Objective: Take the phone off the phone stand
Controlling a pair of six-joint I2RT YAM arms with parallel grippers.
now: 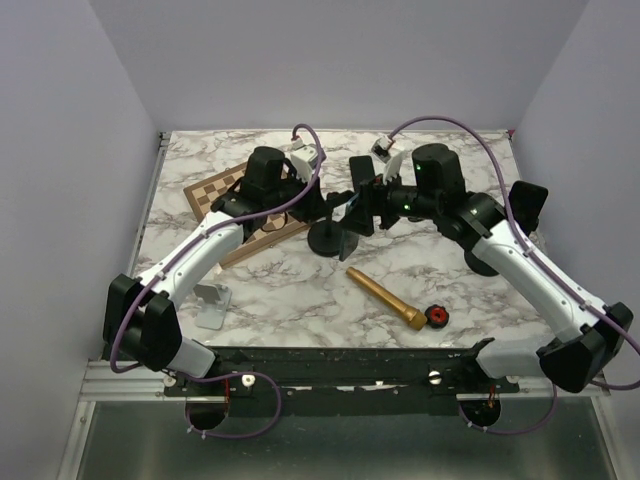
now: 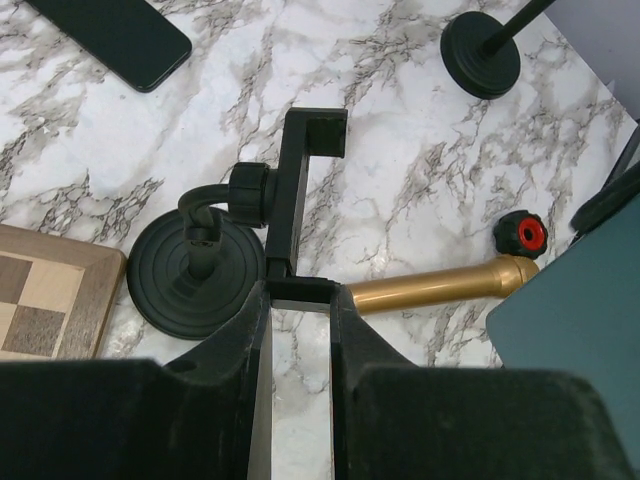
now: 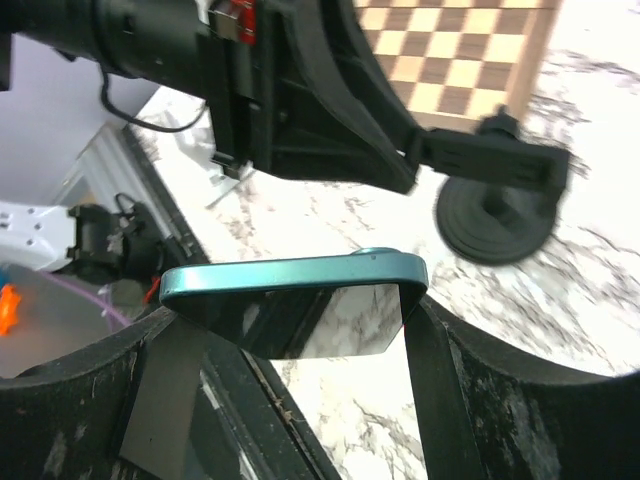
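The phone (image 3: pixel 300 280), teal-edged with a dark glass face, sits crosswise between the fingers of my right gripper (image 3: pixel 290 320), which is shut on it above the marble. Its corner shows in the left wrist view as a teal slab (image 2: pixel 570 350). The black phone stand (image 2: pixel 300 190) has an empty cradle, a ball joint and a round base (image 2: pixel 195 275). My left gripper (image 2: pixel 300 295) is shut on the cradle's lower end. In the top view both grippers meet at mid-table, left gripper (image 1: pixel 325 205) over the stand base (image 1: pixel 325 240) and right gripper (image 1: pixel 360 205) beside it, phone apart from the cradle.
A chessboard (image 1: pixel 225 190) lies at the back left. A gold cylinder (image 1: pixel 385 298) and a red-and-black knob (image 1: pixel 437 317) lie near the front. A small silver holder (image 1: pixel 213 305) sits front left. A second round black base (image 2: pixel 480 55) and a black slab (image 2: pixel 120 35) lie to the right.
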